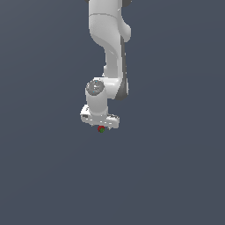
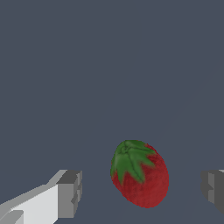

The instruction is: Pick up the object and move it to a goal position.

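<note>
The arm (image 1: 110, 52) reaches down from the top of the exterior view, and its gripper (image 1: 100, 123) sits directly over the strawberry (image 1: 101, 129). In the wrist view the strawberry (image 2: 140, 173) lies between the two fingers (image 2: 70, 194), gaps either side, touching neither.

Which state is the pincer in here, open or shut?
Open: the pincer fingers stand apart either side of the strawberry, gaps showing.
</note>
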You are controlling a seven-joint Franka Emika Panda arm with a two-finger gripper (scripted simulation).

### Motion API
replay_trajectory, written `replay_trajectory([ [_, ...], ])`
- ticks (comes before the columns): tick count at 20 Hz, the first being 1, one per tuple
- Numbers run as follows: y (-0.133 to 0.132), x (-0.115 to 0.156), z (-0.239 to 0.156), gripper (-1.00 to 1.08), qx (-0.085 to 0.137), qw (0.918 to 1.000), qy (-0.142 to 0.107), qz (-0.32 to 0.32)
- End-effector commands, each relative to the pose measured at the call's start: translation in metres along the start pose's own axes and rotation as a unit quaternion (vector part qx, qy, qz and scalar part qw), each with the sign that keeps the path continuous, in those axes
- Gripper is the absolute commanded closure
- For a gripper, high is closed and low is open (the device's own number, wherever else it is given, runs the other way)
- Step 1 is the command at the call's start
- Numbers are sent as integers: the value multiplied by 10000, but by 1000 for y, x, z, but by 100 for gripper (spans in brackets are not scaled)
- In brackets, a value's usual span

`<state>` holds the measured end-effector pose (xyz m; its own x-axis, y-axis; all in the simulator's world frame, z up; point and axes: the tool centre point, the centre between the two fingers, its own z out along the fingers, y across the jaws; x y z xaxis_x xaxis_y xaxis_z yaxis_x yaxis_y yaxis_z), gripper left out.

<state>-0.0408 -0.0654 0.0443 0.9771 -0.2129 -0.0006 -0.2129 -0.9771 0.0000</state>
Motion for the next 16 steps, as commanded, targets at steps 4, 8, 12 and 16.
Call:
replay_trajectory([
  [4, 0, 0, 20, -92, 0, 10000, 1, 5],
  [8, 0, 0, 22, 108, 0, 10000, 1, 5],
  [12, 0, 0, 22, 108, 0, 10000, 1, 5],
  [16, 0, 0, 22, 108, 0, 10000, 1, 5],
])
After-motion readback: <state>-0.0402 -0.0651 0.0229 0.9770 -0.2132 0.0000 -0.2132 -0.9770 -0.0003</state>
